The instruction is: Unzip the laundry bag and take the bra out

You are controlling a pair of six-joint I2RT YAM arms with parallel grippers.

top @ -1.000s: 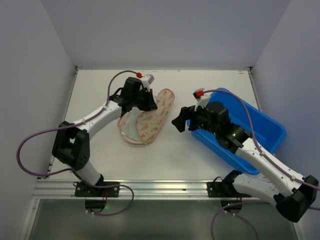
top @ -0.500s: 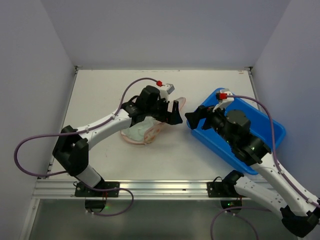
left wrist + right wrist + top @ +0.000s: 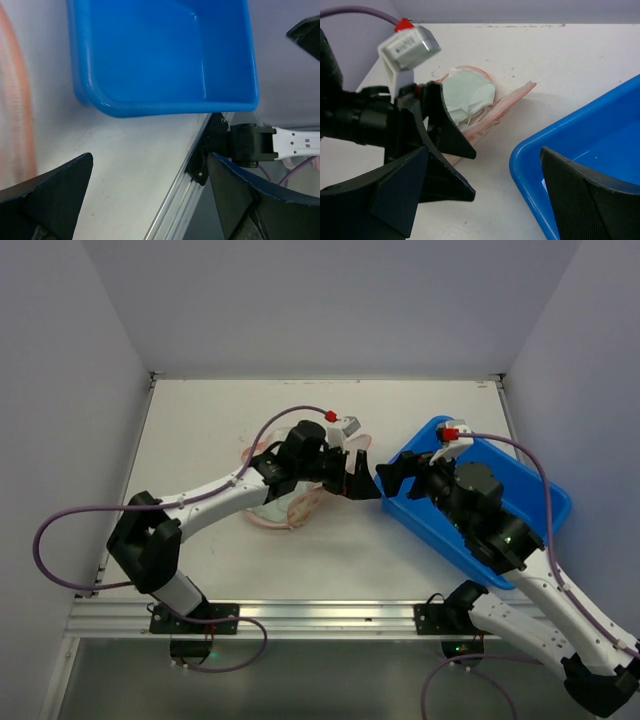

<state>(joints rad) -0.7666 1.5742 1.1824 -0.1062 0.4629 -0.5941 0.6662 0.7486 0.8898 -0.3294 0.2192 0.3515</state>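
Observation:
The laundry bag (image 3: 303,505), pale pink with orange-red motifs, lies open at the table's middle, partly under my left arm. The bra (image 3: 268,508), pale mint green, shows inside it. The right wrist view gives the bra (image 3: 467,95) as a rounded cup lying on the bag's pink flap (image 3: 512,100). My left gripper (image 3: 358,480) is open and empty, just right of the bag, facing the blue tub. In its own view the left gripper (image 3: 150,160) frames bare table. My right gripper (image 3: 392,478) is open and empty at the tub's near-left corner, tip to tip with the left one (image 3: 485,155).
The blue plastic tub (image 3: 520,502) stands at the right, and its inside shows nothing in the left wrist view (image 3: 150,60). The table's aluminium front rail (image 3: 185,200) runs below. Grey walls close in the left, back and right sides.
My left gripper opened, let go of the bag and swung right toward the tub. The bag's flap fell open, baring the bra. My right gripper drew back to the tub's corner.

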